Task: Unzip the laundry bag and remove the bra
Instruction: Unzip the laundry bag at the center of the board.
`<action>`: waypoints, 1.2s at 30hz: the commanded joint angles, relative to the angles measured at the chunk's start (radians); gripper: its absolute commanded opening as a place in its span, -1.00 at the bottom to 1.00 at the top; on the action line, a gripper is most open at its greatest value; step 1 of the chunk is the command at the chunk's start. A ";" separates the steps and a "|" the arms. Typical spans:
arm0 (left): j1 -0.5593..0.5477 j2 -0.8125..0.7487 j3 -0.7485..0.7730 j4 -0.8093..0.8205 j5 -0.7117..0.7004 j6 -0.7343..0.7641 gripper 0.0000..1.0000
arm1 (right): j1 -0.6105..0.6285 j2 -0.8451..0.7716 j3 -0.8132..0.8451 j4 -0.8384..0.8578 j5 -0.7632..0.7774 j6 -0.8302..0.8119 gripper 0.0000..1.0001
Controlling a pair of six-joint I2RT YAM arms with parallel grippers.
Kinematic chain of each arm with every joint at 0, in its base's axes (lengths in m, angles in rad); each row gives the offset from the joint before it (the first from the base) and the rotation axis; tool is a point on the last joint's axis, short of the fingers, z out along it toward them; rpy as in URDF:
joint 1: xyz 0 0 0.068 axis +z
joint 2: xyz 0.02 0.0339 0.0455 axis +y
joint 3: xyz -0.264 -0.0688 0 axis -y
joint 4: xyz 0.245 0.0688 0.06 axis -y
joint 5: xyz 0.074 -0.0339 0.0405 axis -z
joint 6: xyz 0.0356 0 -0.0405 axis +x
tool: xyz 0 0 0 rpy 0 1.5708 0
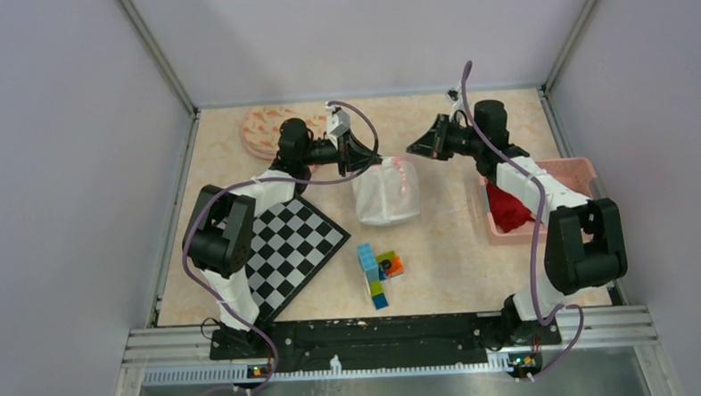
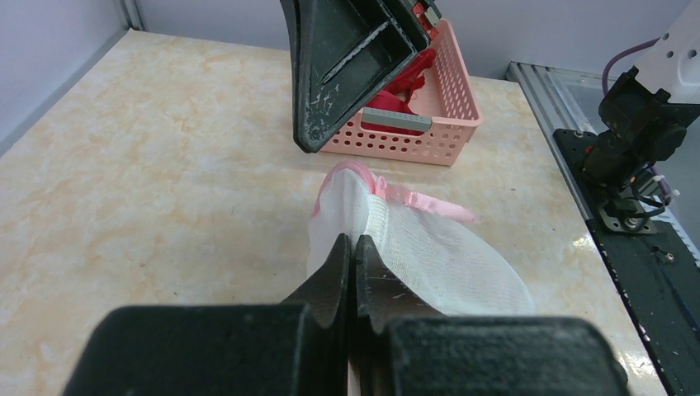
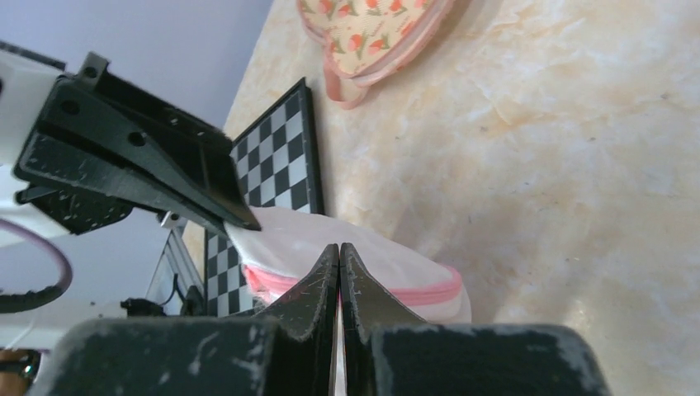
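Nearest the lens in the left wrist view, the left hand (image 2: 352, 247) has its fingers pressed together with white mesh caught at their tips, so it reads as clamped on one corner of the laundry bag (image 2: 429, 256). That bag hangs from the left hand over the middle of the surface (image 1: 456, 247), a rounded white pouch edged with pink trim (image 2: 417, 198), its held corner drawn up towards the left arm. Opposite it, the right hand (image 3: 339, 252) is also closed, finger against finger, but on nothing: from the left wrist view its tip hangs just above and beyond the trimmed end of the bag, near it and apart from it. No zip pull can be made out in any view, and whether the zip has been run at all cannot be told; the trim line looks unbroken and no gap shows in the mesh. No bra is visible, inside or out. My reading is that the task is at its beginning: the bag is steadied, the puller is not yet taken, and the unzipping and the removal are both left to do. Further out, a pink basket (image 1: 570, 163) with red cloth (image 1: 510, 207) in it stands at the right, a chessboard (image 1: 295, 245) lies at the left, toy blocks (image 1: 374, 273) sit near the front, and a floral pad (image 1: 262, 130) lies at the back left.
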 commanded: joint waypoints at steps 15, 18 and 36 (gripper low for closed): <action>0.001 0.002 0.048 0.035 0.030 -0.010 -1.00 | 0.062 -0.088 0.014 -0.040 -0.149 -0.113 -0.48; 0.000 0.003 0.052 0.041 0.036 -0.018 -1.00 | 0.064 -0.072 0.017 -0.040 -0.143 -0.107 -0.48; -0.008 -0.006 0.045 0.062 0.046 -0.036 -1.00 | 0.092 -0.031 0.032 0.024 -0.145 -0.063 -0.46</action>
